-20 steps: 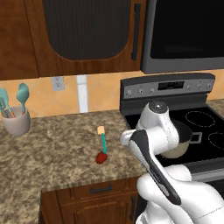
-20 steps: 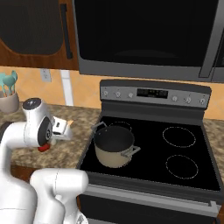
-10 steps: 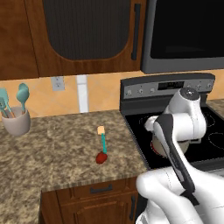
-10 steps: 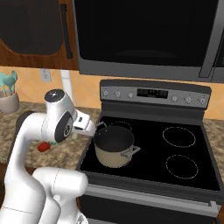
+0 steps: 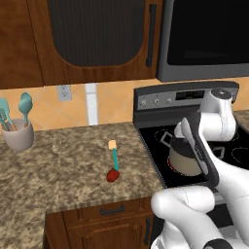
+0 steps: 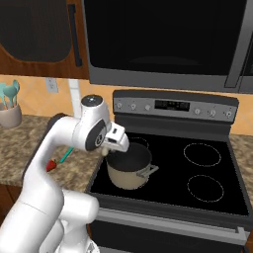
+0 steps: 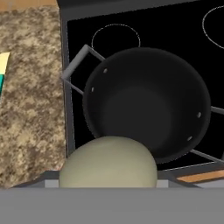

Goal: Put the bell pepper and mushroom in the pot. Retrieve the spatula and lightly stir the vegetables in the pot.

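Mushroom [image 7: 108, 162] first: it is a pale round lump seen very close in the hand view, sitting right at the gripper, just by the near rim of the pot [image 7: 146, 105]. In the right base view a small pale bit pokes out under the gripper [image 6: 109, 148], which hangs over the left edge of the pot [image 6: 129, 170]. The gripper seems to be squeezing the mushroom, but the fingers are hidden behind it, so how wide they stand cannot be told.

The pot sits on the black stove [image 6: 197, 192], on the front left burner. It is beige outside and dark inside. Nothing lies in the part of the pot that shows. Its two grey handles stick out to the sides.

The bell pepper [image 5: 113, 175] is a small red lump on the brown speckled counter [image 5: 58, 170], left of the stove. The spatula [image 5: 115, 154] lies just behind it, with its teal handle pointing at the pepper and its tan blade at the far end. They look like they touch or nearly touch.

A beige cup [image 5: 18, 136] with teal spoons stands far to the left on the counter, by the wall.
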